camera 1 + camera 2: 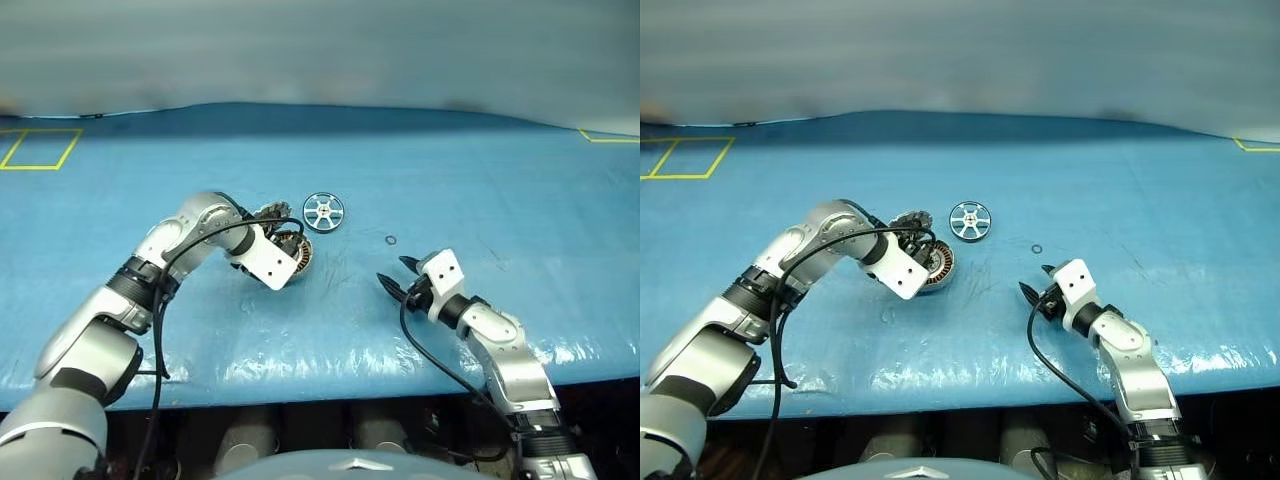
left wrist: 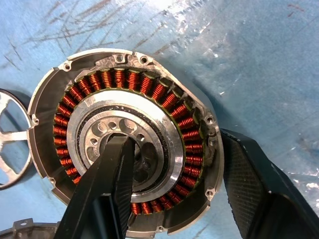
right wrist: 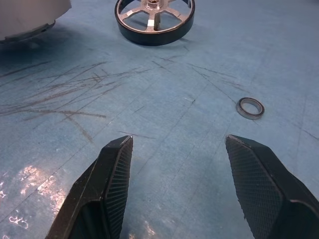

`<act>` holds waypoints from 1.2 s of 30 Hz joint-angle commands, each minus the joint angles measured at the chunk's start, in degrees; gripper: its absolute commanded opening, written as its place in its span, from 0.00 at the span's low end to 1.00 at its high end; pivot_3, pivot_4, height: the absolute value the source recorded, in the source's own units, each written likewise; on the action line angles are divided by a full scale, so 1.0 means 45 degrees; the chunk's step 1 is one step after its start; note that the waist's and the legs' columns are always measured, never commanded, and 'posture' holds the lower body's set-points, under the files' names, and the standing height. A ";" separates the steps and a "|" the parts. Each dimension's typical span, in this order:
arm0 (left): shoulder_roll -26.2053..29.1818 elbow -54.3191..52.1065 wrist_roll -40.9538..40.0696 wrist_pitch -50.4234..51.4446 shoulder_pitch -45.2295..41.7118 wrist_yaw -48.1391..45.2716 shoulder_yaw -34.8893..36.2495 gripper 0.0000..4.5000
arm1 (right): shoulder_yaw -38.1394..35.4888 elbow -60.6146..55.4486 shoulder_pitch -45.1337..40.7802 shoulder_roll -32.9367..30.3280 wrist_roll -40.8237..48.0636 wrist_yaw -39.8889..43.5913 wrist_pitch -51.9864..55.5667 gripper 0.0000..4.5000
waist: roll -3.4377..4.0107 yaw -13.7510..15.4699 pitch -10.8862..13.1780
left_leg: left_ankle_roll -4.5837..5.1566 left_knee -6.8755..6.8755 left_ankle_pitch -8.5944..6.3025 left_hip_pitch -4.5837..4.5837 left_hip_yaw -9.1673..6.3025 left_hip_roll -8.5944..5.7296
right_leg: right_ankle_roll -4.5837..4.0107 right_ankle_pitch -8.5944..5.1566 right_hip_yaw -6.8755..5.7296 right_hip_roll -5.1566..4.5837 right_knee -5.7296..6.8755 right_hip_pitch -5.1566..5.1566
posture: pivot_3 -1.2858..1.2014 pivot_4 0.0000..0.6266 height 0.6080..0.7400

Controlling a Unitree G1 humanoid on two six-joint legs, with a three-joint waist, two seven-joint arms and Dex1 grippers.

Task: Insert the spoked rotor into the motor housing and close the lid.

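Note:
The motor housing (image 2: 127, 79), a round metal cup with a ring of copper windings, sits left of centre on the blue table. My left gripper (image 2: 172, 138) points down onto it and is shut on its wall, with one finger (image 2: 112, 169) in the silver centre and the other (image 2: 249, 179) outside the rim. The grey lid (image 1: 268, 213) sticks up just behind the housing, partly hidden by my wrist. The spoked rotor (image 1: 323, 211) lies flat just behind and to the right of the housing. My right gripper (image 1: 395, 272) hovers open and empty low over the table to the right.
A tiny dark ring (image 1: 390, 240) lies between the rotor and my right gripper. Yellow tape marks (image 1: 40, 148) sit at the table's far left. The blue table cover (image 1: 480, 200) is scuffed, and its front edge (image 1: 330, 385) runs close to my body.

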 commanded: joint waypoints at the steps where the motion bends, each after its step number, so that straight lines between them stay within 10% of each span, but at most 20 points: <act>1: -0.0280 -0.0338 -0.0654 -0.0124 -0.0348 -0.0448 -0.0030 0.49 | -0.0493 -0.0658 0.0234 -0.0003 0.0125 -0.0405 -0.0384 0.69 | 0.0000 0.0014 0.0000 | 0.0001 0.0001 -0.0001 -0.0002 0.0001 -0.0002 | 0.0001 0.0000 0.0000 -0.0002 -0.0002 0.0000 | 0.52 0.24 1.00; 19: 0.0372 -0.2605 -0.1438 0.0589 0.1071 -0.1965 -0.0393 0.49 | -0.0448 -0.0159 -0.0145 0.0203 -0.0145 -0.1115 -0.0556 0.69 | -0.0001 0.0017 0.0003 | 0.0006 0.0029 -0.0001 -0.0005 -0.0004 0.0001 | 0.0007 0.0004 0.0000 0.0004 0.0004 0.0007 | 0.52 0.24 1.00; 26: 0.0317 -0.2611 -0.1656 0.0237 0.1194 -0.1517 -0.0229 0.99 | -0.0365 -0.0029 -0.0245 0.0248 -0.0196 -0.1082 -0.0615 0.69 | -0.0001 0.0109 0.0003 | 0.0007 0.0032 -0.0001 -0.0004 -0.0004 -0.0002 | 0.0008 0.0004 0.0000 0.0001 0.0003 0.0011 | 0.52 0.24 1.00; 36: 0.1091 -0.5817 -0.5787 0.4497 0.2301 -0.3107 0.1091 0.99 | -0.0231 0.0424 -0.0714 0.0350 0.0098 -0.0762 -0.0675 0.69 | 0.0000 -0.0034 0.0003 | 0.0008 0.0035 0.0000 -0.0001 -0.0005 0.0007 | 0.0008 0.0005 0.0002 0.0006 0.0013 0.0010 | 0.52 0.24 1.00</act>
